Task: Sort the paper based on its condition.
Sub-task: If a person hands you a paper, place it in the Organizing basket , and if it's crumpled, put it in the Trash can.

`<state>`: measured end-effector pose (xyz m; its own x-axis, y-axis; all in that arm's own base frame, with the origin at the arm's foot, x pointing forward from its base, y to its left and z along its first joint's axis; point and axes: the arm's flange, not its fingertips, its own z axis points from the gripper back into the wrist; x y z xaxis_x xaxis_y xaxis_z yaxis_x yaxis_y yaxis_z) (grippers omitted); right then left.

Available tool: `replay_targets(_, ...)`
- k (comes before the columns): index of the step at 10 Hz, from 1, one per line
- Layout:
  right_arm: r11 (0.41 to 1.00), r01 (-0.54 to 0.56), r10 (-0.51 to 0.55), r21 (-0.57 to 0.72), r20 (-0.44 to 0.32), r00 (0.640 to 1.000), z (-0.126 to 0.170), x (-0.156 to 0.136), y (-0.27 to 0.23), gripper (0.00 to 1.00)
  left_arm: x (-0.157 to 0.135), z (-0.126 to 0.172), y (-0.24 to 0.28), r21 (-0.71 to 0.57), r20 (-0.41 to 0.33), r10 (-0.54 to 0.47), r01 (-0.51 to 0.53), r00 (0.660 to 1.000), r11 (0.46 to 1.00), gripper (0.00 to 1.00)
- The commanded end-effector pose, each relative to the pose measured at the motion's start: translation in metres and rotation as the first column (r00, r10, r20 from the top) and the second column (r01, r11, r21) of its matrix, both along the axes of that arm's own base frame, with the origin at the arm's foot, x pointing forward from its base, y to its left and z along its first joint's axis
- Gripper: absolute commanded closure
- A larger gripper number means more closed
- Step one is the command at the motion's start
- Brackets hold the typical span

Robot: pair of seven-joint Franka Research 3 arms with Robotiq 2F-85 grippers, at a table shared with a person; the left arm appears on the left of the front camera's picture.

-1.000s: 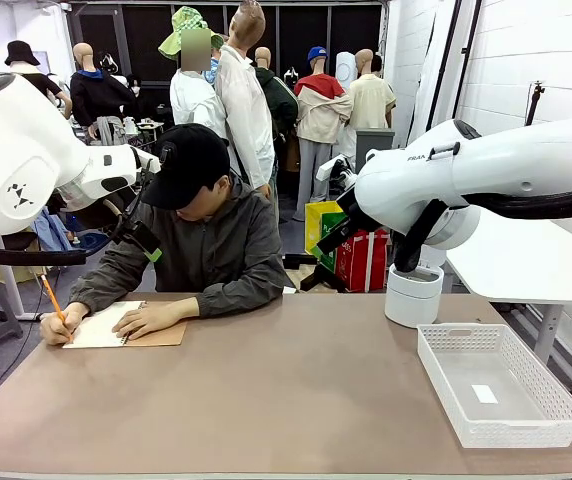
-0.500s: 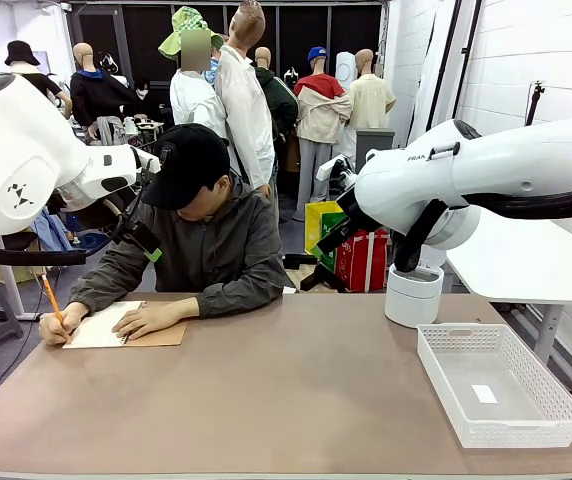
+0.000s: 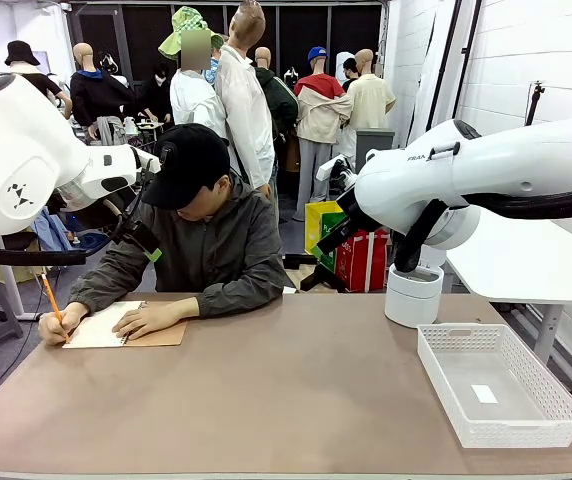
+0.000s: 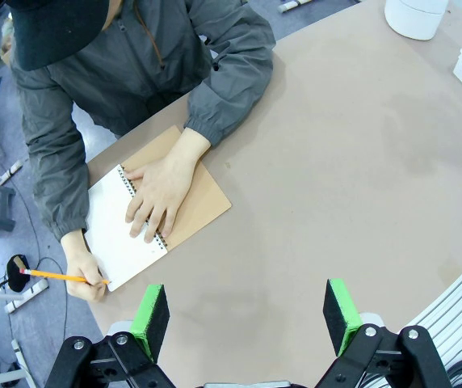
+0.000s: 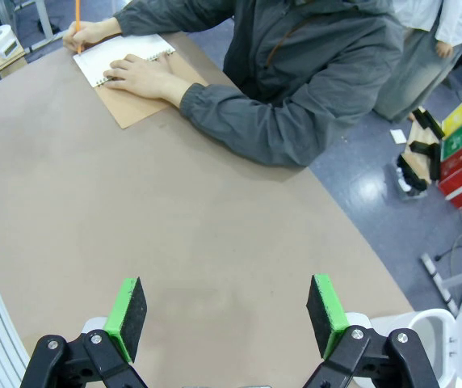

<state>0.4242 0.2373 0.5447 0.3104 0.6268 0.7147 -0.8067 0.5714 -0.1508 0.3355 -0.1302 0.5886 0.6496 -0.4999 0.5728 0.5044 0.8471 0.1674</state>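
A spiral notebook (image 3: 161, 337) with a brown cover lies open at the table's far left, in front of a seated person. The person's one hand rests flat on its white top page (image 4: 114, 234) while the other holds an orange pencil (image 4: 57, 276) at the page's edge. The notebook (image 5: 138, 105) sits far off in the right wrist view. The paper as a loose sheet is out of view. My left gripper (image 4: 247, 311) hangs open high over the bare table near the notebook. My right gripper (image 5: 227, 315) is open too, above the table's middle, holding nothing.
A white mesh basket (image 3: 516, 435) stands at the near right with a small white label (image 3: 484, 393) inside. A white cylindrical bin sits at the far right. Both white arms (image 3: 466, 180) are raised above the brown table (image 3: 296, 400).
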Motion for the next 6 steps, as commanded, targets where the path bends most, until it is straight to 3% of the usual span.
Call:
replay_targets(1, 1.000, 0.002, -0.002, 0.001, 0.000, 1.000, 0.0002, 0.0002, -0.0003, 0.00, 0.0006, 0.0014, 0.0004, 0.000, -0.001, 0.001, -0.001, 1.000, 1.000, 0.00)
replay_targets(6, 1.000, 0.002, -0.002, 0.001, 0.000, 1.000, 0.0002, 0.0002, -0.0003, 0.00, 0.0006, 0.0014, 0.0004, 0.000, -0.001, 0.001, -0.001, 1.000, 1.000, 0.00)
